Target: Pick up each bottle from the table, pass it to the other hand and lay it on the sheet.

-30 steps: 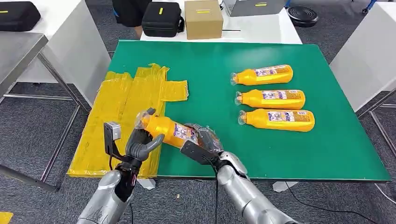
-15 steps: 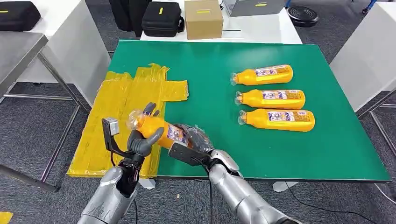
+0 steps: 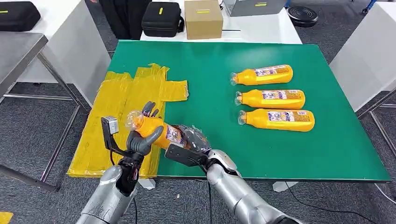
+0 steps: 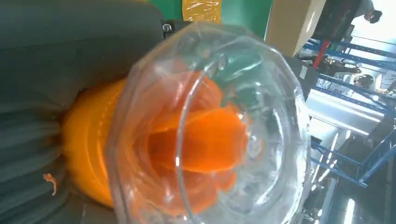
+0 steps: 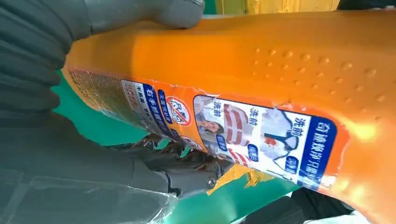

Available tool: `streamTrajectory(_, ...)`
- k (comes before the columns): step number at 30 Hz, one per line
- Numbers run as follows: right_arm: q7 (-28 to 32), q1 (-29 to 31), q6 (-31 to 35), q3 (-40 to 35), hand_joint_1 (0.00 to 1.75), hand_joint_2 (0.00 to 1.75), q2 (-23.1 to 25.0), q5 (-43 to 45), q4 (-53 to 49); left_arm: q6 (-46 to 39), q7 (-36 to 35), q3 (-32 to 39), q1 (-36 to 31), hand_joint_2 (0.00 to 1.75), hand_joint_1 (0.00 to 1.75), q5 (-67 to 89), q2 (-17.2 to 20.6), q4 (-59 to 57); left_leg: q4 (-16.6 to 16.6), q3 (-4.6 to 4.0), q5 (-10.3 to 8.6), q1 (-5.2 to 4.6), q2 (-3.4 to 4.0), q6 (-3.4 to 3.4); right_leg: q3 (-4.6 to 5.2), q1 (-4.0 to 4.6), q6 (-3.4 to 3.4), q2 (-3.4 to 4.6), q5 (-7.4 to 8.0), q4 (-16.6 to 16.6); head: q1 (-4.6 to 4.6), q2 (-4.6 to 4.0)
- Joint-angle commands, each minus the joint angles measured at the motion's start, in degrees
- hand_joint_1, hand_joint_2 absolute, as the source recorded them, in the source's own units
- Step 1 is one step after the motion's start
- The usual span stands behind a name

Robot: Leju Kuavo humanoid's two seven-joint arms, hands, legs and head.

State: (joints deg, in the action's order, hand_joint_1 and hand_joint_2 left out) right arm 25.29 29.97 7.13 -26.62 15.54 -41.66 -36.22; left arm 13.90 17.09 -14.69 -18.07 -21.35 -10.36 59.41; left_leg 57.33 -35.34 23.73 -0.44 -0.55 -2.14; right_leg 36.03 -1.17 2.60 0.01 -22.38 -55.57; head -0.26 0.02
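Here the left hand point(image 3: 141, 138) is open around the one bottle the right hand point(image 3: 195, 140) grips.

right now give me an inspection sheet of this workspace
surface: green table, bare at its middle.
job's things: yellow sheet lies over the table's left edge; three orange bottles lie in a row on the right; a fourth orange bottle is held above the near edge.
clutter: nothing seen on the green table.
hands: left hand is open around the fourth bottle near its clear cap, right hand holds its base.
cables: a dark cable runs over the floor.
surroundings: cardboard box and black case on a white table behind.
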Motion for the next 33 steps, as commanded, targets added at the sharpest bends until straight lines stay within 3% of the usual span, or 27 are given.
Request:
streamTrajectory(1,-0.98,2.43,-0.84,-3.14,1.75,1.75,-0.09,0.03,4.76,-0.95,0.65,-1.36,-1.19,1.75,0.00,-0.07,1.17,0.25,-0.02,0.16,0.07,0.05,0.04,0.08,-0.16,0.05,-0.08,0.01,-0.06,0.03,-0.02,0.00)
streamTrajectory(3,-0.96,2.46,-0.82,-3.06,1.75,1.75,-0.13,0.17,4.79,-1.24,1.10,-1.55,-0.97,1.75,0.00,0.44,1.21,0.88,0.02,0.27,0.14,0.10,0.05,0.13,-0.28,0.11,-0.12,0.01,-0.12,0.01,0.00,0.00)
streamTrajectory(4,-1.04,2.50,-0.58,-3.01,1.75,1.75,-0.21,0.22,4.75,-1.48,1.31,-1.66,-0.75,1.75,1.06,0.79,1.21,1.41,-0.01,0.19,0.08,0.06,0.03,0.10,-0.20,0.07,-0.09,0.00,-0.08,0.02,0.00,0.00)
streamTrajectory(5,-1.05,2.51,-0.59,-3.02,1.75,1.75,-0.24,0.25,4.72,-1.54,1.31,-1.69,-0.68,1.75,1.75,0.83,1.17,1.63,0.05,0.32,0.19,0.13,0.05,0.15,-0.35,0.14,-0.14,0.00,-0.17,-0.01,-0.02,0.00)
streamTrajectory(22,-0.87,3.29,0.35,-2.79,1.75,1.75,-0.40,0.50,5.55,0.04,5.91,0.03,1.19,1.75,1.75,-1.35,0.88,6.53,0.04,0.25,0.12,0.11,-0.04,0.13,-0.29,0.12,-0.11,-0.09,-0.14,0.02,0.00,0.00)
streamTrajectory(23,-1.06,3.25,1.11,-2.55,0.35,1.75,-0.38,0.54,5.36,0.01,5.92,0.02,1.25,1.75,1.75,-1.35,0.82,6.53,0.02,0.18,0.08,0.07,-0.03,0.10,-0.19,0.08,-0.08,-0.07,-0.09,0.02,-0.02,0.00)
streamTrajectory(24,-1.24,3.27,1.52,-2.44,0.35,1.75,-0.36,0.51,5.26,-0.02,5.92,-0.01,1.33,1.75,1.75,-1.35,0.78,6.57,0.06,0.33,0.17,0.13,-0.01,0.14,-0.36,0.15,-0.13,-0.07,-0.17,0.01,0.00,0.00)
streamTrajectory(25,-1.71,3.12,2.45,-1.46,0.00,0.00,-0.09,1.27,4.68,-0.12,5.92,-0.01,1.54,1.75,1.75,-1.34,0.82,6.86,0.01,0.17,0.07,0.07,-0.03,0.09,-0.19,0.07,-0.08,-0.07,-0.09,0.02,-0.02,0.00)
streamTrajectory(33,3.44,0.54,6.05,4.93,0.00,0.00,-1.14,9.50,-3.53,-1.56,5.99,0.38,1.60,1.75,1.75,-1.23,0.74,6.99,0.03,0.21,0.10,0.09,-0.09,0.12,-0.25,0.10,-0.11,-0.13,-0.13,0.01,0.00,0.00)
